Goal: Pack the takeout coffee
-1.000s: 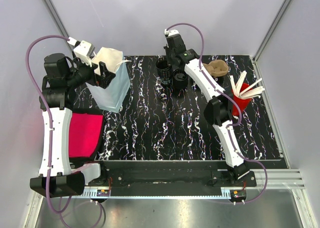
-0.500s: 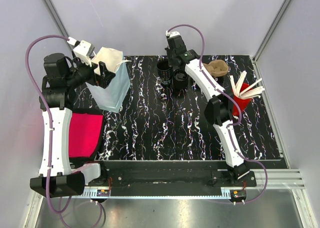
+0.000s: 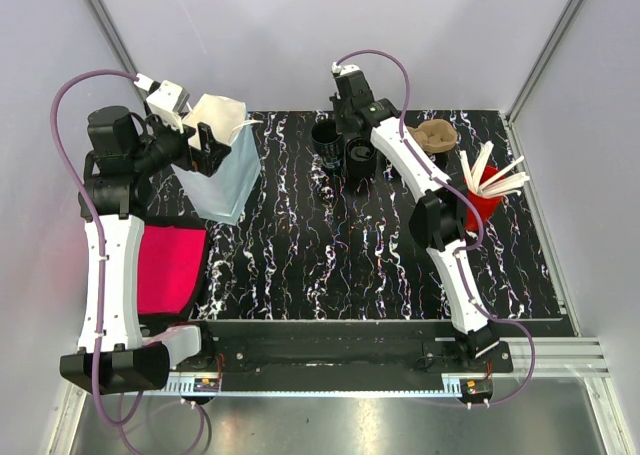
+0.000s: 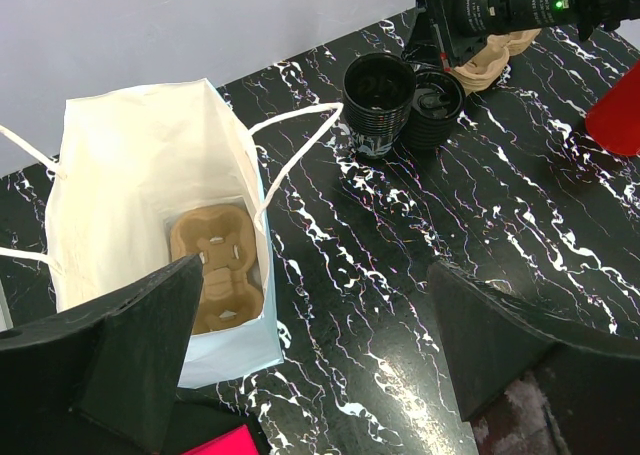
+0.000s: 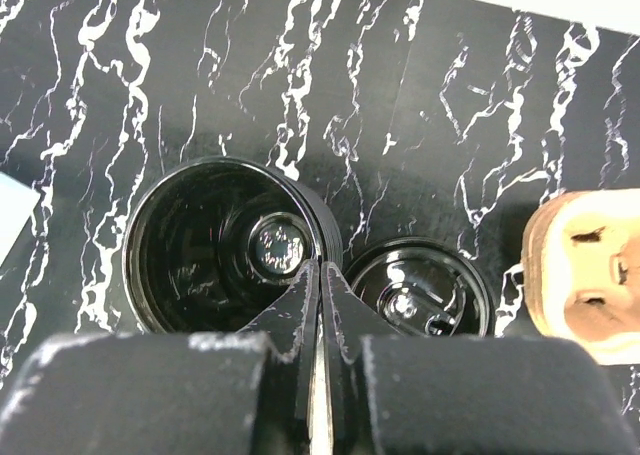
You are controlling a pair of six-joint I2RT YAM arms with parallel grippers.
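- My right gripper [image 5: 318,270] hangs over two black cups at the far middle of the table [image 3: 330,265]. Its fingers are pressed together, with the open cup's rim between them.
- The fingertips sit right above the spot where the two cups touch. In the wrist view the open cup [image 5: 225,245] lies just left of the tips and the lidded cup [image 5: 415,300] just right.
- Both cups stand upright, so their long axis runs straight up toward the gripper.
- A spare carrier [image 5: 590,275] lies near the lidded cup, on the side away from the open cup.
- My left gripper [image 4: 315,305] is spread wide and grips nothing that I can see. It hovers at the white bag [image 4: 150,175], which stands open on the far left, well apart from the cups.
- A brown carrier [image 4: 215,265] lies flat at the bottom of the bag.
- I judge the right arm far nearer to the cups. Its fingers already straddle and pinch the open cup's rim. The bag lies to its left.
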